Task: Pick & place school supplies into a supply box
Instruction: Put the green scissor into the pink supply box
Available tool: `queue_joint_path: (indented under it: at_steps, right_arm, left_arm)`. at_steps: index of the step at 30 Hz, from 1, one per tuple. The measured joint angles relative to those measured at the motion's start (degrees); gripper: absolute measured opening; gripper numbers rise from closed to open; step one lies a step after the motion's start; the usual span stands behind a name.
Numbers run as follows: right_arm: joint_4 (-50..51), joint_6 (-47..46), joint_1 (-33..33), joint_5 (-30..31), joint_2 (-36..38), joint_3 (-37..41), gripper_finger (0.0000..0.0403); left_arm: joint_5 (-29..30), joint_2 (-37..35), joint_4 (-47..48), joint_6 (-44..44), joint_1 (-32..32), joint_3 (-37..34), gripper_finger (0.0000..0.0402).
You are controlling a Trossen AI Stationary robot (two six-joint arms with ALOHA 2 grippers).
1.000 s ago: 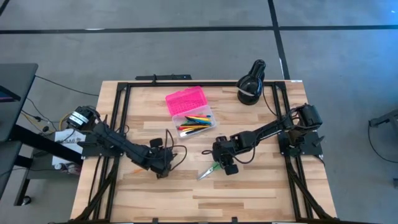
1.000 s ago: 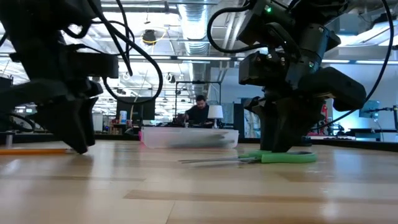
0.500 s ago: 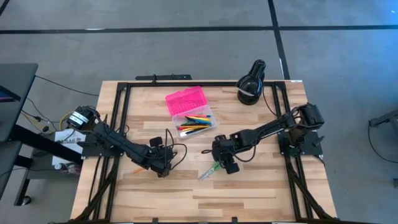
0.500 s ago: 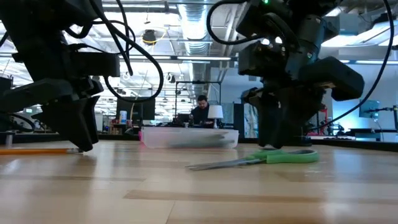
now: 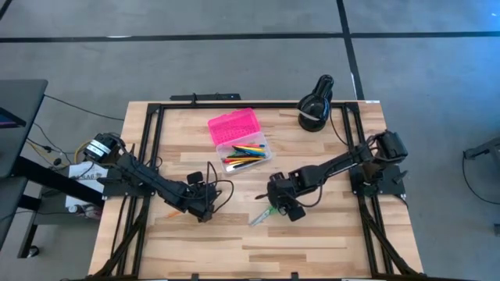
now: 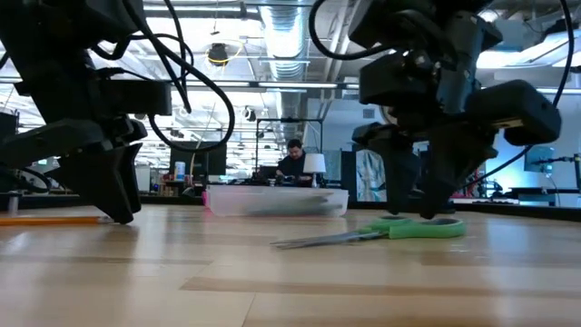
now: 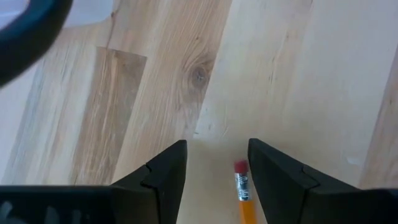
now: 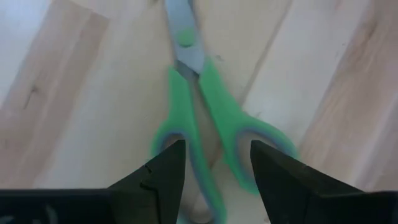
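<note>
**Both grippers low over supplies still on the table**

While the supply box (image 5: pixel 240 139) lies open toward the far side of the table (image 5: pixel 328 234), its pink lid flung back and several coloured pens (image 5: pixel 246 155) resting in the clear base, two supplies lie outside it. The green-handled scissors (image 8: pixel 208 130) lie flat on the wood in front of the box, blades closed. The right gripper (image 8: pixel 211 165) is directly above their handles, fingers apart, one over each of the handle loops; in the low view its fingertips reach down to the green handles, though whether they touch cannot be told. Toward the left side, the left gripper (image 7: pixel 216 165) sits low over an orange pencil (image 7: pixel 243 190) with a red eraser. Its fingers are spread, and the eraser end lies between them, nearer one finger. A black rounded object (image 5: pixel 316 103) stands at the far right corner.
</note>
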State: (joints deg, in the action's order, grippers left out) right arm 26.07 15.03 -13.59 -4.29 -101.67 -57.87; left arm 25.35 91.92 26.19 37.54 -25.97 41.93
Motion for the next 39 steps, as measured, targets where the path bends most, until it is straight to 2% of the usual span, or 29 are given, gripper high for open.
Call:
queue_joint_path:
  at_steps: [10, 29, 39]
  right_arm:
    - [0.92, 1.91, -2.22, 7.39, -0.72, -0.15, 0.0173]
    - [0.47, 4.90, -1.48, 7.44, -1.88, -0.02, 0.0174]
    - [1.39, -1.69, -0.76, 5.67, -1.92, -0.03, 0.0140]
  left_arm:
    - [0.44, 0.00, -0.17, 0.01, 0.00, -0.07, 0.0169]
    - [0.67, 0.00, -0.18, -0.40, -0.02, -0.07, 0.0169]
    - [0.89, 0.00, -0.19, -0.43, -0.03, -0.07, 0.0169]
